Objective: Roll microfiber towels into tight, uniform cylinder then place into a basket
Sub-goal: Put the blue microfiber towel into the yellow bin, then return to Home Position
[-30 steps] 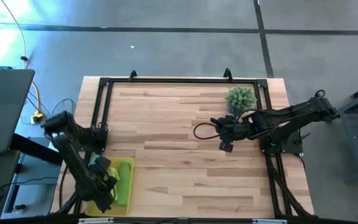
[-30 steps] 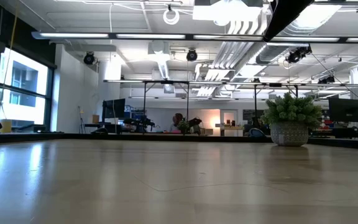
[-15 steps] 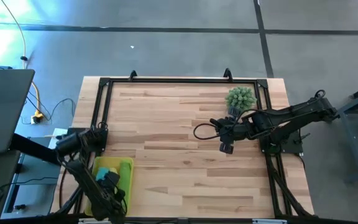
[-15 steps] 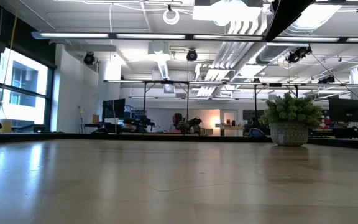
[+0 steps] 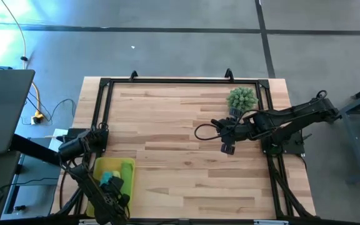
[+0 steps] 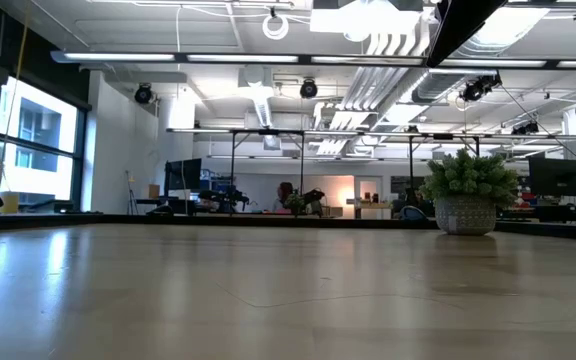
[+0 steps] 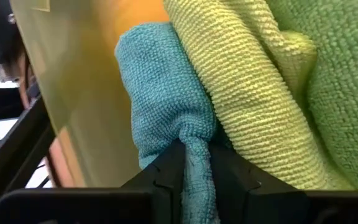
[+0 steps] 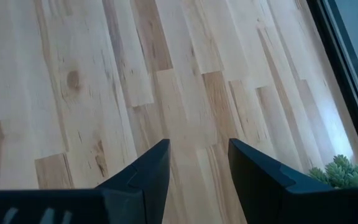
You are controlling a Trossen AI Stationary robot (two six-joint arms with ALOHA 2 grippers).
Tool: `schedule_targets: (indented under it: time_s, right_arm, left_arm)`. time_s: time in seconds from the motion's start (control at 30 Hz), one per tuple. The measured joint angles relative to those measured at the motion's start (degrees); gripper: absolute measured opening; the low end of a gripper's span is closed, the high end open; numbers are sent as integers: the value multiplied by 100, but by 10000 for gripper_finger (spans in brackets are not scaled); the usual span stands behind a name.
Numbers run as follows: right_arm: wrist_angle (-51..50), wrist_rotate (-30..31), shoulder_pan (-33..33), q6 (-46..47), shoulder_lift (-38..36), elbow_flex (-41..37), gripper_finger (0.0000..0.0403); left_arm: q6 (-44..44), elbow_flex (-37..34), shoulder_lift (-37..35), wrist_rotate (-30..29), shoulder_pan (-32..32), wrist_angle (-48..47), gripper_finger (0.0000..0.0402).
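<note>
The yellow basket (image 5: 100, 167) stands at the table's near left corner. Two lime green towels (image 7: 260, 93) lie rolled in it, side by side. A rolled teal towel (image 7: 160, 93) lies between them and the basket's wall (image 7: 73, 81). My left gripper (image 7: 196, 163) is down in the basket, shut on the teal towel's end. In the high view the left gripper (image 5: 110, 187) is over the basket's near part. My right gripper (image 5: 228, 149) hangs open above the bare table at the right, with nothing between its fingers. My left gripper pinches the bunched near end of the teal towel (image 7: 194, 146) between its two fingers, several layers gathered together. The fingers slant down from above. The rest of the roll lies in the basket, against the nearest lime towel.
A spiky green plant (image 5: 242, 100) in a pot stands at the far right, close to my right arm. A black frame (image 5: 167, 81) runs round the table's edges. The wooden middle of the table (image 5: 180, 137) is free room.
My left gripper has gone down and toward the table's near edge, into the basket, carrying the teal towel. The teal roll now lies beside the lime towels.
</note>
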Motion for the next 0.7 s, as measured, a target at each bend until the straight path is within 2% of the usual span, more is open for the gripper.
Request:
schedule_targets:
  time_s: [0.27, 0.4, 0.5, 0.57, 0.7]
  right_arm:
    - [0, -2, 0, -2, 0, 0, 156]
    - [0, -32, 0, -3, 0, 0, 156]
    - [-2, -279, 0, -46, -29, 0, 156]
    - [-4, -348, 0, -44, -78, 0, 156]
    - [-43, -396, 9, -46, -241, 0, 156]
  left_arm:
    - [49, 0, -5, 6, 9, 85, 117]
    - [389, 150, -5, 24, 20, -253, 141]
    - [729, 467, -5, 26, 57, -753, 147]
    - [1015, 640, -102, -1, 87, -710, 147]
    - [1284, 970, -316, -573, 93, -718, 141]
